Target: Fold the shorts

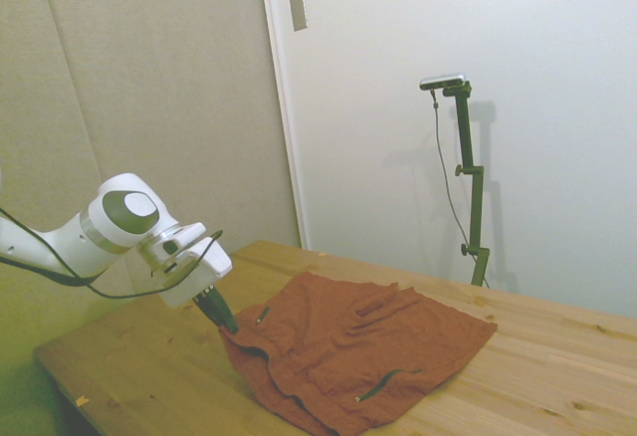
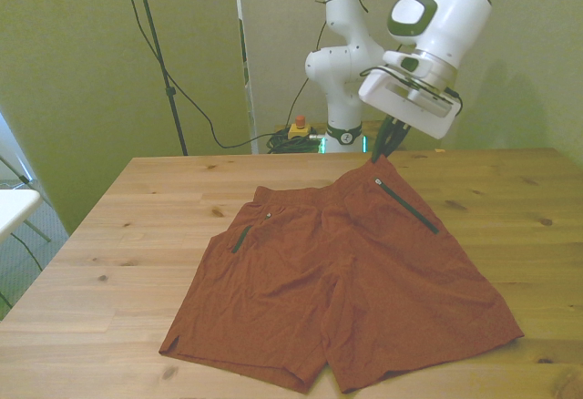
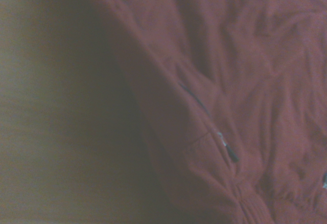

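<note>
Shorts (image 2: pixel 346 281): rust-orange soft cloth, dark zippered pockets, spread mid-surface (image 2: pixel 118 226), waistband corner at 1 o'clock lifted. Gripper (image 2: pixel 379 156) fingers pinched shut on that corner. Judgement: carry it high and steadily toward the 11 o'clock waistband corner, avoiding drag. Weave limp, lightly creased; wooden surface knotty.

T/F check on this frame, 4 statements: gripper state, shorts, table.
1. The gripper is shut on the waistband corner of the shorts and holds it above the table. True.
2. The shorts are already folded in half. False: they lie spread out, both legs showing.
3. The lifted corner is on the front view's right. True.
4. Both zippered pockets are hidden under cloth. False: both dark zippers show on top.
</note>
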Robot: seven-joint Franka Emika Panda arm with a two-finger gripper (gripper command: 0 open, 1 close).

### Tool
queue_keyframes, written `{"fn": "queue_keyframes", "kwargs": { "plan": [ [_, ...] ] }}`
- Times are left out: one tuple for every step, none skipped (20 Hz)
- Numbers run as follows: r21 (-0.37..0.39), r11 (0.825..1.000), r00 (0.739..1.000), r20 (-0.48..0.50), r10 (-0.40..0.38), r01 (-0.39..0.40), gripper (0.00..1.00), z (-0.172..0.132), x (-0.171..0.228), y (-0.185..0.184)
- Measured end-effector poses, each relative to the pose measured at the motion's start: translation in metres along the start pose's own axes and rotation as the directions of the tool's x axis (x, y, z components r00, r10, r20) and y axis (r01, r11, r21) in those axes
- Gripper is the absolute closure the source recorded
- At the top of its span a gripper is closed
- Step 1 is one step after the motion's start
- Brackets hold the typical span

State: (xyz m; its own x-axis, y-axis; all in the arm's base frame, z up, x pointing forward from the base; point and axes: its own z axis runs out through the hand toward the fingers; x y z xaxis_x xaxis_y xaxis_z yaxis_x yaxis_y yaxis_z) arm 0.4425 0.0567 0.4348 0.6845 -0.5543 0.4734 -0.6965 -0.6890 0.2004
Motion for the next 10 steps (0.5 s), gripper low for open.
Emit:
{"fn": "queue_keyframes", "kwargs": {
  "plan": [
    [0.023, 0.999, 0.999, 0.015, 0.036, -0.036, 1.00, -0.002, 0.012, 0.011],
    [0.043, 0.997, 0.997, 0.031, 0.065, -0.066, 1.00, -0.004, 0.023, 0.021],
    [0.056, 0.993, 0.994, 0.044, 0.097, -0.099, 1.00, -0.004, 0.033, 0.032],
    [0.064, 0.989, 0.990, 0.056, 0.127, -0.130, 1.00, -0.002, 0.043, 0.043],
    [0.073, 0.984, 0.985, 0.070, 0.159, -0.164, 1.00, 0.002, 0.053, 0.054],
    [0.079, 0.977, 0.978, 0.085, 0.193, -0.199, 1.00, 0.009, 0.064, 0.066],
    [0.086, 0.969, 0.969, 0.105, 0.224, -0.233, 1.00, 0.018, 0.075, 0.079],
    [0.091, 0.960, 0.959, 0.127, 0.253, -0.265, 1.00, 0.029, 0.085, 0.092],
    [0.100, 0.950, 0.947, 0.161, 0.277, -0.295, 1.00, 0.042, 0.094, 0.104],
    [0.112, 0.942, 0.936, 0.200, 0.290, -0.316, 1.00, 0.055, 0.102, 0.114]
  ]
}}
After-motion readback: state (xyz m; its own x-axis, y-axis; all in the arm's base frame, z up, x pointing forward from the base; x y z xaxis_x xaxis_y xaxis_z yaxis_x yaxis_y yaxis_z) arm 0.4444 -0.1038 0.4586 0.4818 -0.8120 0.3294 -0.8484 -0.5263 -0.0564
